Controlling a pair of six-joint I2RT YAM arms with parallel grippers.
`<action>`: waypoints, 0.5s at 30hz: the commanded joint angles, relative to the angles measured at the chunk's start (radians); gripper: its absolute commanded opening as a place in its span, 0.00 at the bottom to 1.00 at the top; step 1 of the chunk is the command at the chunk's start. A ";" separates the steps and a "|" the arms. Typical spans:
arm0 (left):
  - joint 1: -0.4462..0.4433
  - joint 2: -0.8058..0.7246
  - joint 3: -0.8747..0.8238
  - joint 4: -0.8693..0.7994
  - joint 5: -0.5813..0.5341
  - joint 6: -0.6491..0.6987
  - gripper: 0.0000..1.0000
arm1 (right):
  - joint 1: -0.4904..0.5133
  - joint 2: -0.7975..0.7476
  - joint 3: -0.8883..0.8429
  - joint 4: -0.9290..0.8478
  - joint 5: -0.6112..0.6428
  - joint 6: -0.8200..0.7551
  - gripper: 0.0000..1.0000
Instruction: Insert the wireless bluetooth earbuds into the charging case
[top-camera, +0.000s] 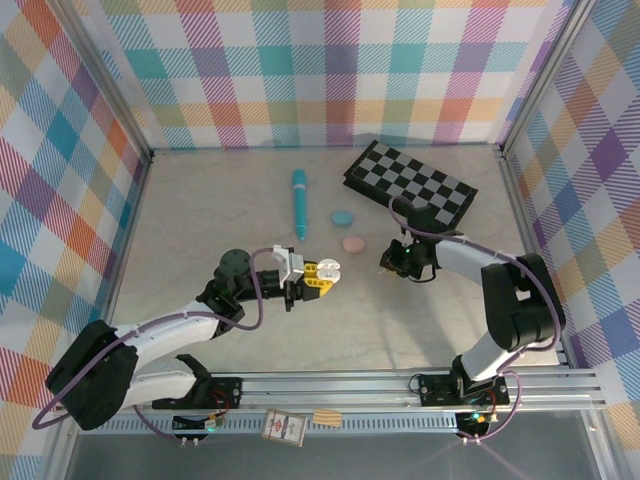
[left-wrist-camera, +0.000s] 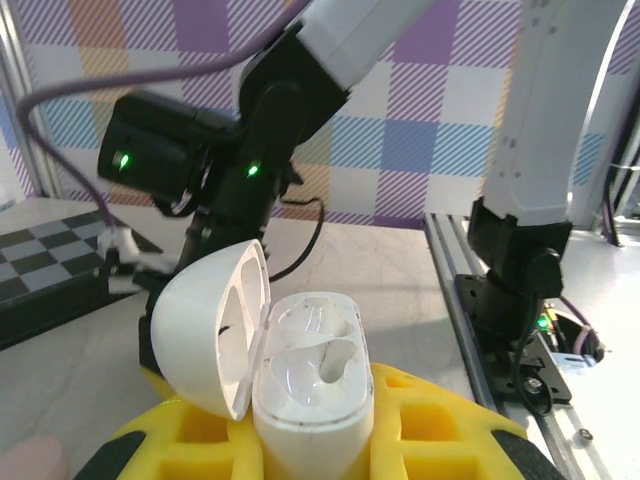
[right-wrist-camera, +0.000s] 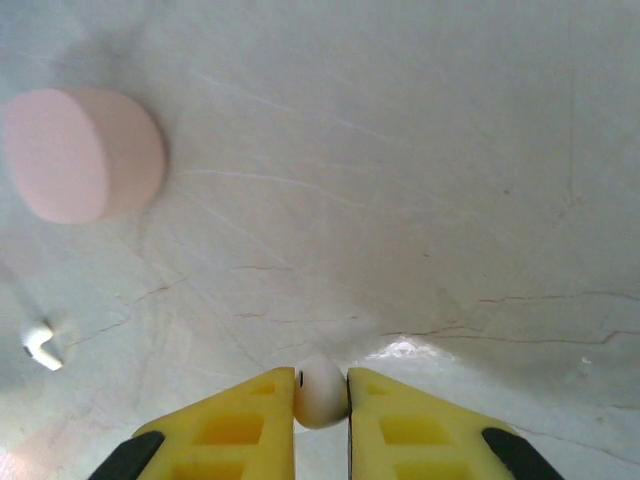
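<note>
My left gripper (top-camera: 318, 277) is shut on a white charging case (left-wrist-camera: 312, 400) and holds it upright above the table. The case's lid (left-wrist-camera: 215, 330) is flipped open to the left, and both sockets look empty. Right of it, low over the table, my right gripper (top-camera: 392, 263) is shut on a white earbud (right-wrist-camera: 321, 392) pinched between its yellow fingertips. A second white earbud (right-wrist-camera: 40, 346) lies on the table at the left of the right wrist view. The right arm's dark wrist (left-wrist-camera: 220, 160) hangs just beyond the open case.
A pink oval case (top-camera: 353, 243) and a light blue one (top-camera: 342, 217) lie mid-table, with a teal pen (top-camera: 299, 203) to their left. A folded checkerboard (top-camera: 410, 185) sits at the back right. Metal rails run along the near edge.
</note>
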 joint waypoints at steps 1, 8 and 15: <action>-0.005 0.039 0.045 -0.032 -0.046 0.050 0.00 | 0.019 -0.075 -0.019 -0.005 0.048 -0.091 0.18; -0.006 0.178 0.070 0.026 -0.079 0.033 0.00 | 0.095 -0.247 -0.033 -0.002 0.147 -0.204 0.18; -0.006 0.290 0.093 0.113 -0.100 -0.022 0.00 | 0.182 -0.412 -0.008 -0.039 0.187 -0.300 0.18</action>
